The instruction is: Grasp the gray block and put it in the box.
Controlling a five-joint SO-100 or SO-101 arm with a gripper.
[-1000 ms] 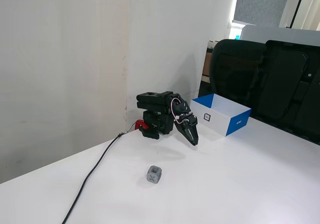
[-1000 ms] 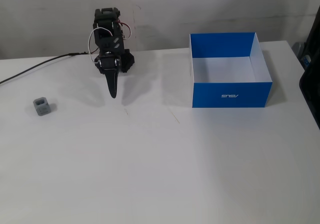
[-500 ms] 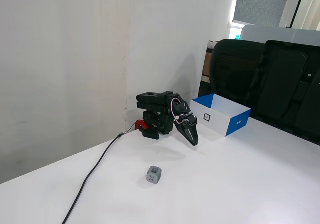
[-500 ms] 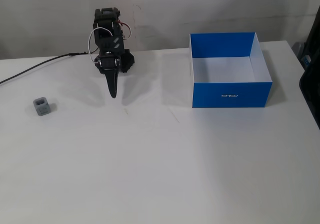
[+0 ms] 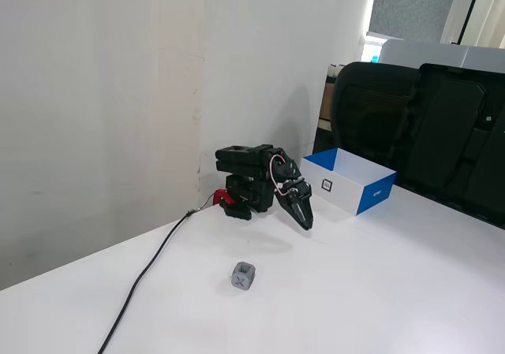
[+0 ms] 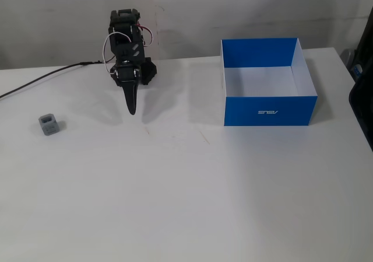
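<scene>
The gray block (image 5: pixel 243 276) (image 6: pixel 49 123) is a small cube with an X on one recessed face, resting alone on the white table. My black arm is folded low against the wall, and its gripper (image 5: pixel 308 223) (image 6: pixel 132 109) is shut with nothing in it, tip pointing down just above the table. The block lies well apart from the gripper, to its left in a fixed view (image 6: pixel 49 123). The box (image 5: pixel 377 191) (image 6: pixel 269 109) stands open-topped, two opposite walls blue and the rest white, on the gripper's other side, with nothing in it.
A black cable (image 5: pixel 150 275) (image 6: pixel 41 81) runs across the table from the arm's base. Black office chairs (image 5: pixel 418 125) stand behind the box. A wall (image 5: pixel 102 94) backs the table close behind the arm.
</scene>
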